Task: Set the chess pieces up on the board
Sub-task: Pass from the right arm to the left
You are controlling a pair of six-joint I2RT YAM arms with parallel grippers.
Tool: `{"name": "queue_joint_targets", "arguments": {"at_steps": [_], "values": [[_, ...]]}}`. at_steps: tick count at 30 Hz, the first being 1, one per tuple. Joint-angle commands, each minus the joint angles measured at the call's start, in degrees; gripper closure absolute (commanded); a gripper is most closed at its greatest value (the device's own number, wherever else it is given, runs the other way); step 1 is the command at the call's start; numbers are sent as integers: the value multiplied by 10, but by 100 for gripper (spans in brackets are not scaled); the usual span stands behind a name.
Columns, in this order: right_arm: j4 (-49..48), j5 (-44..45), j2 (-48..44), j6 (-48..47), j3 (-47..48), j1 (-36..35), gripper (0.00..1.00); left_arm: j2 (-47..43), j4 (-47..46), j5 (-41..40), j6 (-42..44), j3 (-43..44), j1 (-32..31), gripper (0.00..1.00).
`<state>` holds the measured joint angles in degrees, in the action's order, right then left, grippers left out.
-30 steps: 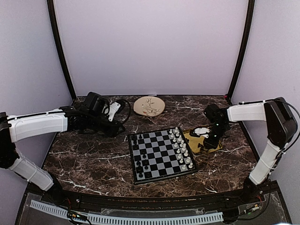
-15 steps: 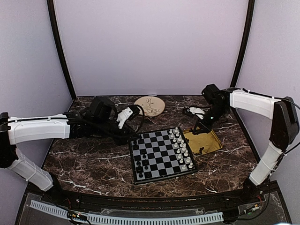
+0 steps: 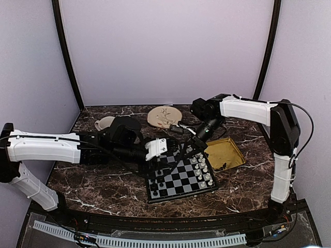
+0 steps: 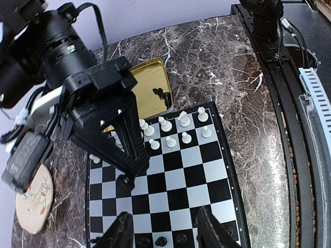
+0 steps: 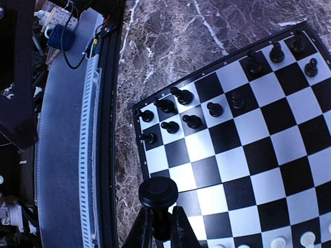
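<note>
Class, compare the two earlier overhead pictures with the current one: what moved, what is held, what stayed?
The right gripper swung left from the yellow tray to above the board, shut on a black piece. The left gripper reached right to the board's far-left corner, jaws open and empty. Board, tray and round coaster stayed put.

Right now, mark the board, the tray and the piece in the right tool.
board (image 3: 178, 178): top view, a bare middle square.
tray (image 3: 227, 152): top view, its bare yellow floor.
piece (image 5: 158, 192): right wrist view, its round black head.
</note>
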<state>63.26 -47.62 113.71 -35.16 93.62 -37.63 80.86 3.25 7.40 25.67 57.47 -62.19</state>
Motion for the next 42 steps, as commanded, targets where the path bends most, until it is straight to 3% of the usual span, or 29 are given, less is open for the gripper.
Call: {"name": "queue_joint_targets", "arguments": {"at_steps": [1,6,25,31,42], "values": [[58,-62,15,-23,34,-11,92,31,-12,-37,92,27,-27,56],[67,-67,20,-29,32,-16,92,69,-22,-71,144,42,-43,56],[69,-72,15,-33,19,-27,91,136,-44,-136,211,75,-45,56],[69,-71,19,-33,16,-28,90,167,-58,-207,246,86,-52,60],[69,-69,23,-30,16,-31,90,176,-101,-259,270,81,-58,74]]}}
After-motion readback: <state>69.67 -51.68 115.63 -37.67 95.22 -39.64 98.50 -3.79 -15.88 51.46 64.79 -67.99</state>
